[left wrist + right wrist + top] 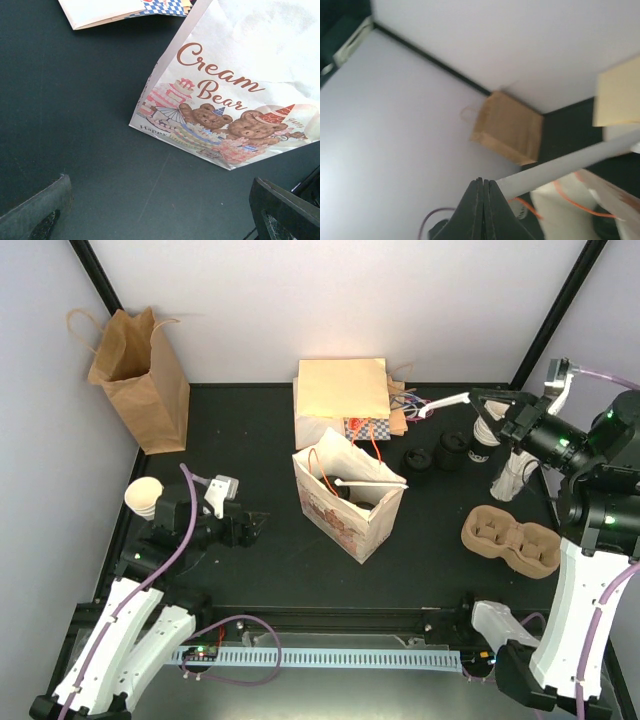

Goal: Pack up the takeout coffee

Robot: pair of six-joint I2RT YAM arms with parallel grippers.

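Takeout coffee (480, 444): stack of small cream-white paper cups w/ black printed one at the bottom, no lid on. Stands upright on the dark table (250, 550), in upper right of the top view, well right of centre and approx. a third of the way down the frame. Seen from above at a slant: pale cups show on top, w/ a strip of dark cup wall below them. Upper edge of stack partly hidden. Too small to read any print.
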